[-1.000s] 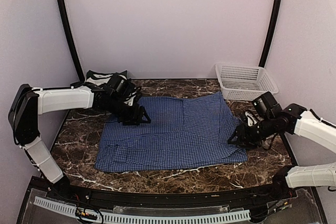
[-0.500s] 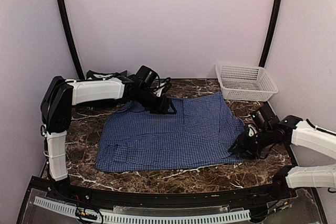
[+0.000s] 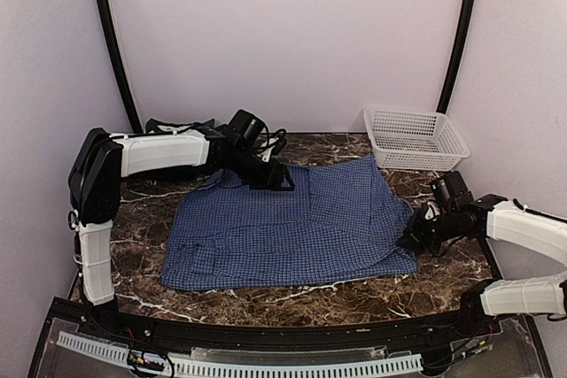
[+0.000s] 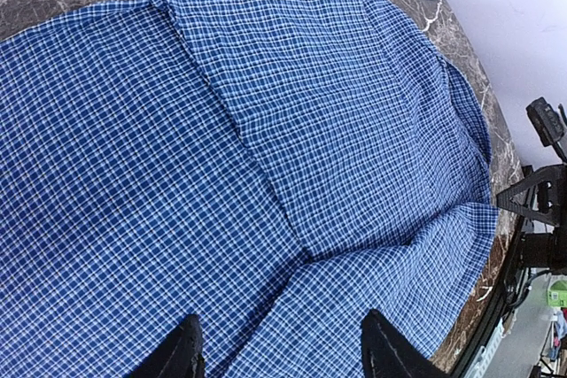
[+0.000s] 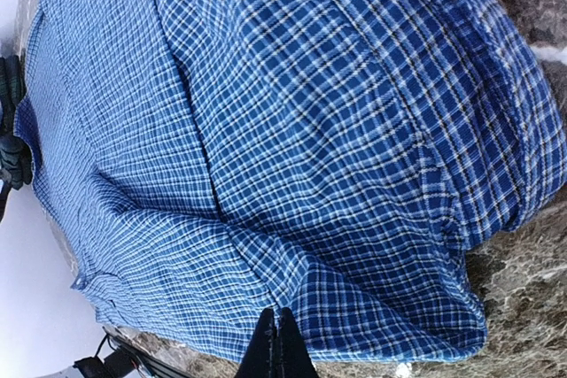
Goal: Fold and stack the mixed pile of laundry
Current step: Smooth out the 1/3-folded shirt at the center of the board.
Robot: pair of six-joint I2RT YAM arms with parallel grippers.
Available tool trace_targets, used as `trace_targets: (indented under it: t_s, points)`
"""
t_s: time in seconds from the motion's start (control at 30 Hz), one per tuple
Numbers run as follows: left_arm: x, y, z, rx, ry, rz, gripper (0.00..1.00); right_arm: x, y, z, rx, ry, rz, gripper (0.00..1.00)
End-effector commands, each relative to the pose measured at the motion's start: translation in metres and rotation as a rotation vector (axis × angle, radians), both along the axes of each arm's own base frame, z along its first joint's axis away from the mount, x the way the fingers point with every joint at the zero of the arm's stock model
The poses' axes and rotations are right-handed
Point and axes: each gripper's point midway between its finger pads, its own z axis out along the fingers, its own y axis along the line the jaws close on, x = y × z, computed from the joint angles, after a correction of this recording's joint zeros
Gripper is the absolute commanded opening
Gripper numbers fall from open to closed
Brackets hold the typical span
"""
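Observation:
A blue-and-white check shirt (image 3: 292, 223) of the mixed laundry pile lies spread flat on the marble table (image 3: 266, 303). My left gripper (image 3: 279, 181) hovers over the shirt's far edge. In the left wrist view it (image 4: 282, 356) stands open, with the shirt (image 4: 266, 130) below and nothing between the fingers (image 4: 177, 356). My right gripper (image 3: 409, 241) sits at the shirt's right near corner. In the right wrist view it (image 5: 279, 329) is shut, pinching a raised ridge of the shirt (image 5: 310, 130). A black and white garment (image 3: 164, 127) lies at the back left, partly hidden by the left arm.
A white lattice basket (image 3: 415, 137) stands at the back right corner. Bare marble shows along the near edge and left of the shirt. Walls close the table on three sides.
The left arm swung from the shirt's left far corner to the middle of its far edge. The right gripper came down on the shirt's right edge and closed on the fabric.

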Motion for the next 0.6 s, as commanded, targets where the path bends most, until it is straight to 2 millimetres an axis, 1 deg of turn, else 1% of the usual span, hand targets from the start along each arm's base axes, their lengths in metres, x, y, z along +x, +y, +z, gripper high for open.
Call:
trace_targets:
  t_s: [0.0, 0.03, 0.07, 0.1, 0.13, 0.17, 0.2, 0.23, 0.27, 0.3, 0.33, 0.37, 0.43, 0.47, 0.5, 0.53, 0.57]
  points:
    - [0.0, 0.016, 0.001, 0.052, -0.014, 0.035, 0.6, -0.004, -0.003, -0.008, 0.011, 0.004, -0.001, 0.0]
    - [-0.002, 0.02, -0.003, 0.062, -0.002, 0.046, 0.61, -0.008, 0.0, -0.01, 0.029, 0.017, 0.013, 0.0]
    - [-0.002, 0.023, 0.0, 0.064, -0.004, 0.056, 0.62, -0.011, 0.003, -0.009, 0.049, 0.02, 0.036, 0.0]
    - [-0.005, 0.027, -0.003, 0.072, 0.008, 0.056, 0.63, -0.011, 0.007, -0.004, 0.058, 0.001, 0.074, 0.07]
    - [-0.006, 0.03, 0.002, 0.069, 0.0, 0.06, 0.64, -0.011, 0.008, 0.006, 0.04, -0.029, 0.107, 0.17]
    - [-0.008, 0.035, -0.003, 0.082, 0.002, 0.065, 0.65, -0.006, 0.006, 0.019, 0.01, -0.071, 0.127, 0.29]
    - [-0.007, 0.039, 0.001, 0.086, -0.014, 0.076, 0.66, 0.001, 0.004, 0.036, -0.018, -0.142, 0.156, 0.39]
    - [-0.007, 0.044, -0.003, 0.09, -0.008, 0.087, 0.67, 0.01, 0.005, 0.051, -0.03, -0.208, 0.173, 0.48]
    - [-0.008, 0.044, 0.001, 0.069, -0.002, 0.083, 0.68, 0.019, 0.006, 0.064, -0.043, -0.265, 0.194, 0.53]
    - [-0.01, 0.043, 0.001, 0.033, 0.02, 0.075, 0.68, 0.029, 0.008, 0.077, -0.058, -0.309, 0.214, 0.53]
    - [-0.01, 0.04, 0.002, 0.012, 0.029, 0.067, 0.68, 0.038, 0.012, 0.082, -0.068, -0.333, 0.245, 0.54]
    - [-0.012, 0.033, 0.005, -0.026, 0.037, 0.037, 0.68, 0.047, 0.016, 0.086, -0.075, -0.345, 0.269, 0.53]
    - [-0.014, 0.019, 0.01, -0.073, 0.036, -0.002, 0.65, 0.065, 0.027, 0.087, -0.072, -0.35, 0.326, 0.53]
    - [-0.011, 0.012, 0.018, -0.099, 0.022, -0.011, 0.63, 0.073, 0.035, 0.085, -0.059, -0.353, 0.353, 0.52]
    - [-0.013, 0.006, 0.015, -0.116, 0.04, -0.031, 0.62, 0.08, 0.042, 0.083, -0.039, -0.355, 0.375, 0.5]
    - [-0.008, 0.0, 0.023, -0.142, 0.032, -0.034, 0.59, 0.086, 0.05, 0.082, -0.014, -0.36, 0.398, 0.49]
    - [-0.008, -0.006, 0.017, -0.148, 0.048, -0.042, 0.57, 0.092, 0.057, 0.076, 0.007, -0.353, 0.419, 0.47]
